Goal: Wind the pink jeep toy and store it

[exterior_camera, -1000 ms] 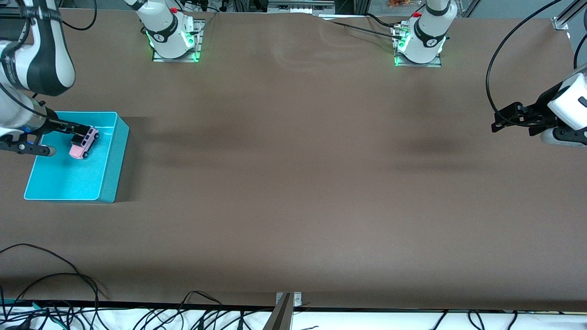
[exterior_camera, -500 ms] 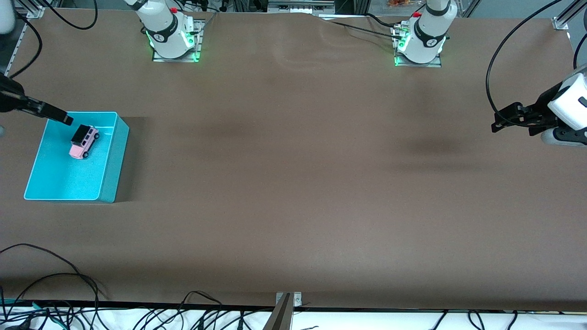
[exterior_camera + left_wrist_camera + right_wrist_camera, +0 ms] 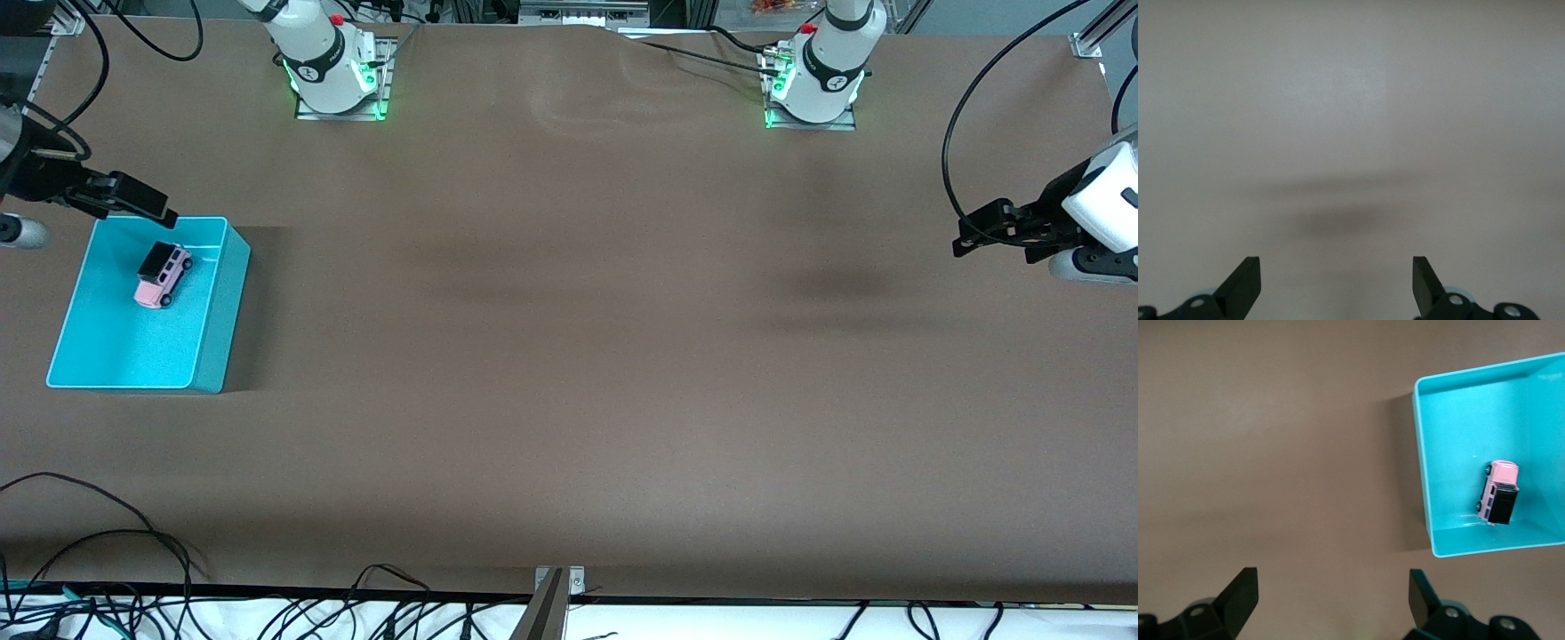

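Note:
The pink jeep toy (image 3: 163,274) with its black roof lies inside the turquoise bin (image 3: 222,298) at the right arm's end of the table. It also shows in the right wrist view (image 3: 1498,492), inside the bin (image 3: 1422,460). My right gripper (image 3: 153,205) is open and empty, up in the air by the bin's edge that is farther from the front camera. In its wrist view (image 3: 1330,581) it is over bare table beside the bin. My left gripper (image 3: 967,238) is open and empty, and it waits over bare table (image 3: 1336,267) at the left arm's end.
The two arm bases (image 3: 333,76) (image 3: 813,84) stand along the table's edge farthest from the front camera. Loose black cables (image 3: 107,533) lie along the edge nearest to it, with a metal bracket (image 3: 556,591) at its middle.
My right gripper was at the jeep inside the bin a second ago. It has drawn back out of the bin, and the jeep stays where it lay. The left arm has not moved.

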